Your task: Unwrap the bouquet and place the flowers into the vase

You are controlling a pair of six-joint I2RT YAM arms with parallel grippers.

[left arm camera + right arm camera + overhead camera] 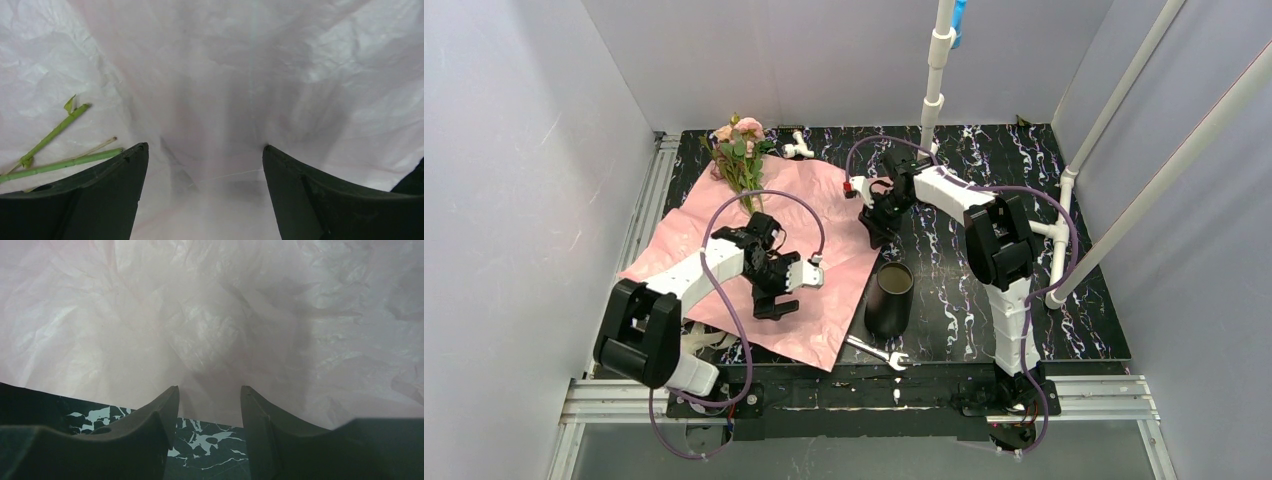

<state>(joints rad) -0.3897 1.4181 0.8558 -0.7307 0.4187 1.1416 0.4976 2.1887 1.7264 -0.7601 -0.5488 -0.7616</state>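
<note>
The bouquet's paper (pixel 824 200) lies unrolled and flat, pink side up, across the left half of the black marbled table. The flowers (pixel 739 150), pink roses on green stems, rest on its far left corner. My left gripper (pixel 774 295) hangs open low over the middle of the sheet, nothing between its fingers (pixel 205 146). Two green stem ends (pixel 60 164) show just to its left. My right gripper (pixel 872 228) stands open at the paper's right edge (pixel 209 387), its tips over the crumpled sheet (pixel 210 330). The black vase (pixel 889 298) stands upright beside the paper's near right edge.
A wrench (pixel 879 353) lies in front of the vase near the table's front edge. A small white object (pixel 799 148) sits at the back next to the flowers. White pipes (pixel 936 70) rise at the back and along the right side. Grey walls enclose the table.
</note>
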